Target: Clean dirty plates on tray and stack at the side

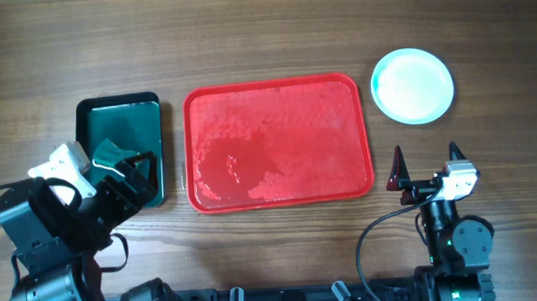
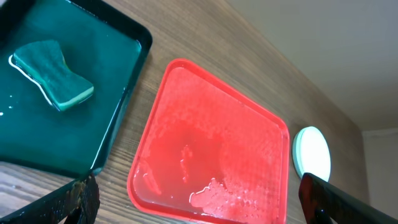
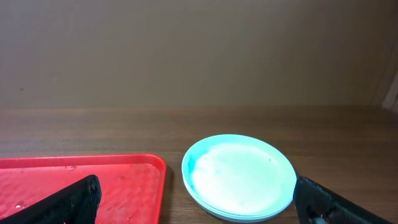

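The right gripper stands with its jaws wide apart and nothing between them, at the lower right of the overhead view. Straight above it in that frame, well apart from the fingertips, the plates sit stacked on the table, just beyond the upper right corner of the red tray. In the right wrist view the stack lies right of centre between the two dark fingers, beyond them, with the tray's corner at the lower left.

The left gripper also has its jaws spread and holds nothing. Its wrist view looks across the red tray, with the plates small at the right edge and, at the upper left, a green sponge lying in a dark tray.

Both fingers in each wrist view are cut off by the bottom edge. In the overhead view the left arm covers the lower part of the dark tray. How many plates the stack holds is hard to tell (the right wrist view shows a second rim under the top one).

The top plate is pale aqua at the rim and whitish across the middle. The red tray's floor shines wet, with streaks and patches of water toward its lower left.
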